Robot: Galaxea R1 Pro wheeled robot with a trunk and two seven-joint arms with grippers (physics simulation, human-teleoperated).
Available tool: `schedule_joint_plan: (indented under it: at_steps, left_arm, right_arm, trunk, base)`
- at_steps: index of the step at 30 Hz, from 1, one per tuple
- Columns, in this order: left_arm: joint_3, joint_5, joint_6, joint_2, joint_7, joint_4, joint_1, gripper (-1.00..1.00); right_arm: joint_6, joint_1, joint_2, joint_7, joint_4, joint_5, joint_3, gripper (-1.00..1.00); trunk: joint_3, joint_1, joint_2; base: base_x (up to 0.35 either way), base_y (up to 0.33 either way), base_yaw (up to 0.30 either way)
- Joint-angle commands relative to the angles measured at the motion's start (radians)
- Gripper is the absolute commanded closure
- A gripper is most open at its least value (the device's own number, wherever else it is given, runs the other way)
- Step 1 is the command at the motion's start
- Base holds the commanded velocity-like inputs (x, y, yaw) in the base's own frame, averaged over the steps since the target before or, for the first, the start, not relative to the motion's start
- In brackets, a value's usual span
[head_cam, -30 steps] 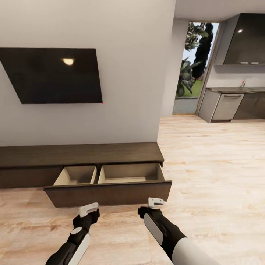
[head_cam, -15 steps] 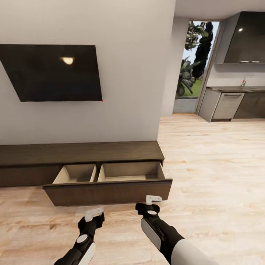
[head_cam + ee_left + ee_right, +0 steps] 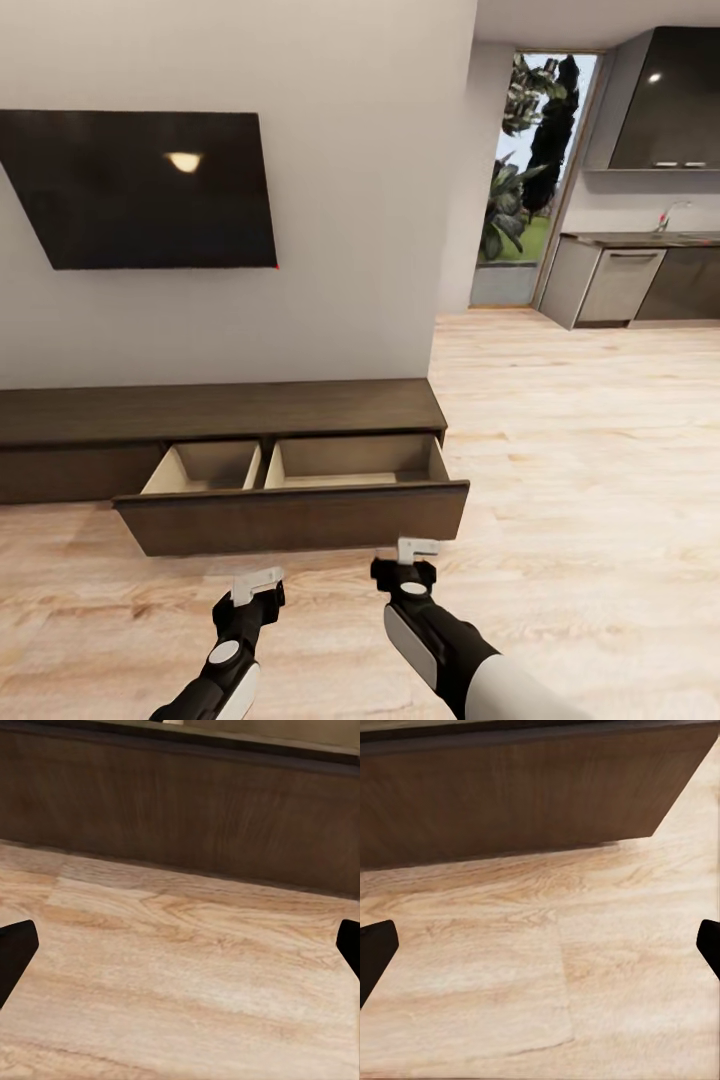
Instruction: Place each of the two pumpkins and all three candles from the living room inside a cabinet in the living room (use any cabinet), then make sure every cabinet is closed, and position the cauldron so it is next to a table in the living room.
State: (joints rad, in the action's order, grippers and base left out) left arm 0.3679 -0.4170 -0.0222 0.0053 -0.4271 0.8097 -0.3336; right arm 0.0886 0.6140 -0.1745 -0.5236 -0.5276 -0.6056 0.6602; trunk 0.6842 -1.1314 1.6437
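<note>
Since a second ago, both arms have pulled back a little from the drawer front, and the head camera has tipped slightly so the wall-mounted TV (image 3: 140, 188) sits higher. Along the wall runs the cabinet (image 3: 220, 412), its wide drawer (image 3: 292, 516) pulled open; both pale beige compartments look empty, though the front panel hides their near floor. Just short of that panel, the left gripper (image 3: 256, 580) hovers over the wood floor (image 3: 590, 470), jaws spread with nothing between them; the right gripper (image 3: 417, 548) likewise, jaws spread and empty. Far right, kitchen cupboards (image 3: 640, 285) are cut off by the frame edge.
</note>
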Motion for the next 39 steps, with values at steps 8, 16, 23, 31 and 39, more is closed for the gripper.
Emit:
schedule_joint_plan:
  at_steps: [8, 16, 23, 31, 39]
  left_arm:
    - [0.006, -0.008, -0.004, 0.001, -0.007, 0.001, -0.001, -1.00]
    - [0.027, 0.000, -0.067, 0.001, -0.007, -0.001, -0.001, -1.00]
    - [0.037, 0.001, -0.070, 0.001, -0.007, -0.001, -0.001, -1.00]
    - [0.038, 0.000, -0.070, 0.001, -0.007, -0.001, -0.001, -1.00]
    - [0.037, 0.000, -0.071, 0.001, -0.006, -0.002, -0.001, -1.00]
  right_arm:
    - [-0.080, 0.001, 0.000, -0.006, 0.022, 0.000, 0.019, -1.00]
    - [-0.155, 0.001, 0.000, -0.006, 0.095, 0.003, 0.022, -1.00]
    - [-0.193, 0.001, 0.000, -0.005, 0.104, 0.003, 0.022, -1.00]
    - [-0.194, 0.001, 0.000, -0.004, 0.115, 0.003, 0.022, -1.00]
    - [-0.194, 0.001, 0.000, 0.021, 0.122, 0.003, 0.022, -1.00]
  trunk:
    - [0.026, -0.031, 0.057]
    - [0.051, -0.061, 0.113]
    - [0.073, -0.088, 0.162]
    - [0.098, -0.119, 0.218]
    - [0.123, -0.150, 0.274]
  base:
    - [0.000, 0.000, 0.000]
    - [0.000, 0.000, 0.000]
    - [0.000, 0.000, 0.000]
    - [0.000, 0.000, 0.000]
    - [0.000, 0.000, 0.000]
